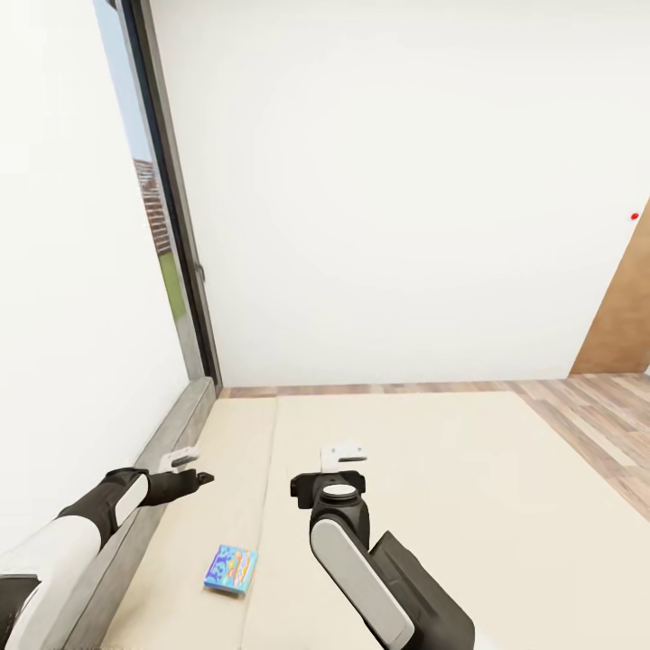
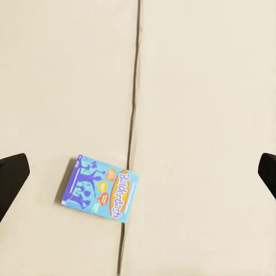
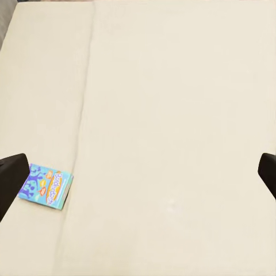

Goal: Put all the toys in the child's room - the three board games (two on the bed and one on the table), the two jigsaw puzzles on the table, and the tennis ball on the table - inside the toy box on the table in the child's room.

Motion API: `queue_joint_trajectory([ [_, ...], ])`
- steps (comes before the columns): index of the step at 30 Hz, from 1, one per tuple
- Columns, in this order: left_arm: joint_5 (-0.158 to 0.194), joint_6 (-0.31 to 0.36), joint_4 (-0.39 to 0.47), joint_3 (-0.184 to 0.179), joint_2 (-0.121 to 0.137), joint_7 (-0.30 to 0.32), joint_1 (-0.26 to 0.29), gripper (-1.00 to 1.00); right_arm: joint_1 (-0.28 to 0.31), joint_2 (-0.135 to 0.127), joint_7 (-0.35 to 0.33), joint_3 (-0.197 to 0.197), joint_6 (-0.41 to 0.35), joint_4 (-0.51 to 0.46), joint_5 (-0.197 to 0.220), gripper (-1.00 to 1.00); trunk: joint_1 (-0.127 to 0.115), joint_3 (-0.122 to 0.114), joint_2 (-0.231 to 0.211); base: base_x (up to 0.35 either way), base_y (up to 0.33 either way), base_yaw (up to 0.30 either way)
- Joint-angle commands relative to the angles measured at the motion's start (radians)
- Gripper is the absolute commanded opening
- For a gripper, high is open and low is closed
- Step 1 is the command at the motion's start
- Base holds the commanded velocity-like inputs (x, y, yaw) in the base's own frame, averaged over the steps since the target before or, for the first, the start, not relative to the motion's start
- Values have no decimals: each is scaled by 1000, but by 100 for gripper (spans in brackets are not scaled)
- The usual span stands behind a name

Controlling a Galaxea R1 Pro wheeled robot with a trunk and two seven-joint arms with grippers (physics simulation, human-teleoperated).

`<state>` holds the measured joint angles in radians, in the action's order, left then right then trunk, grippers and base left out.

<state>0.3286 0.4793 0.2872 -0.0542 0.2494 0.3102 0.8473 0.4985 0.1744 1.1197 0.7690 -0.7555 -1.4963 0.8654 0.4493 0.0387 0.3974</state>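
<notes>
A small blue board game (image 1: pixel 231 570) lies flat on the bed (image 1: pixel 433 469), on the left half of the beige mattress beside the seam (image 1: pixel 271 506). My left gripper (image 1: pixel 204 478) hovers over the mattress's left edge, beyond the box. In the left wrist view the blue board game (image 2: pixel 101 195) sits below the open left gripper (image 2: pixel 138 175), whose dark fingertips (image 2: pixel 11 175) stand wide apart. My right gripper (image 1: pixel 342 459) hangs above the mattress's middle. It is open too, with the blue board game (image 3: pixel 45 187) off toward one fingertip (image 3: pixel 10 175).
The grey headboard (image 1: pixel 177 431) runs along the bed's left side under a tall window (image 1: pixel 158 226). A white wall stands behind the bed. Wood floor (image 1: pixel 596 406) and a brown door (image 1: pixel 625 316) lie at the right.
</notes>
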Motion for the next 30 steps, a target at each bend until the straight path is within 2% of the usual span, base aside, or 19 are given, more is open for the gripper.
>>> queue_joint_trajectory([
  [1,9,5,1,-5,1,0,1,100,2,0,10,1,-7,-1,8,100,1,4,3,0,0,0],
  [30,9,-3,1,-7,-8,-2,0,100,2,0,5,-1,-5,-2,7,100,1,52,3,0,0,0],
])
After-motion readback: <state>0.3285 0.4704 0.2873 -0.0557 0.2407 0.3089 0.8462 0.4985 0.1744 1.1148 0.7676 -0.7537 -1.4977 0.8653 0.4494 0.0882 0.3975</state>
